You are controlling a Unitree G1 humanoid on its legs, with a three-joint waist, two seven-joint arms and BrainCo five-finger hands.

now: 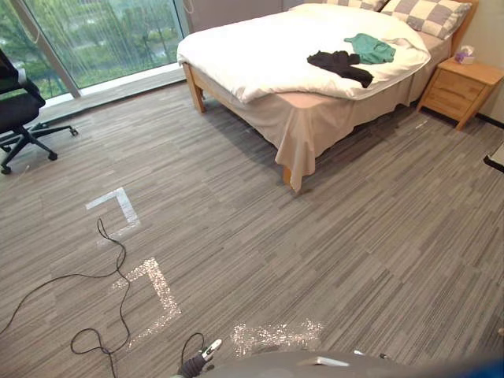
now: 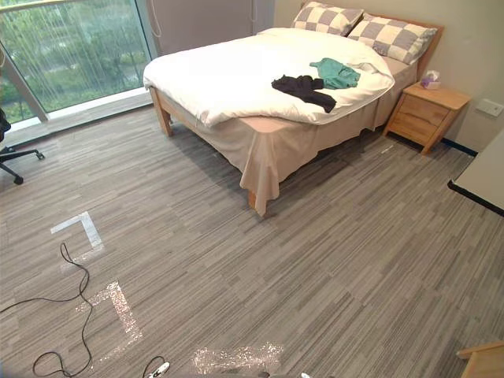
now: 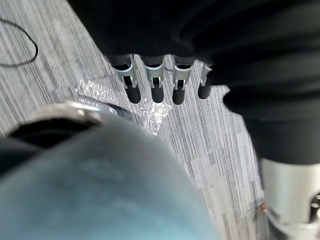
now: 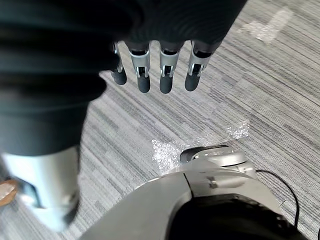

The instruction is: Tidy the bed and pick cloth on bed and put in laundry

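A black cloth (image 1: 340,64) and a green cloth (image 1: 370,48) lie side by side on the white duvet (image 1: 268,51) of the bed (image 2: 260,130), near its right edge and below the checked pillows (image 2: 394,35). The bed stands far across the carpet from me. My left hand (image 3: 157,85) hangs low over the grey carpet with relaxed fingers and nothing in it; it also shows at the bottom edge of the left eye view as the left hand (image 1: 198,362). The right hand (image 4: 169,75) hangs the same way, open and holding nothing.
A wooden nightstand (image 1: 465,90) with a tissue box (image 1: 465,55) stands right of the bed. An office chair (image 1: 16,114) is at the far left by the window (image 2: 71,47). White tape marks (image 1: 118,206) lie on the carpet. A table edge (image 2: 482,185) juts in at right.
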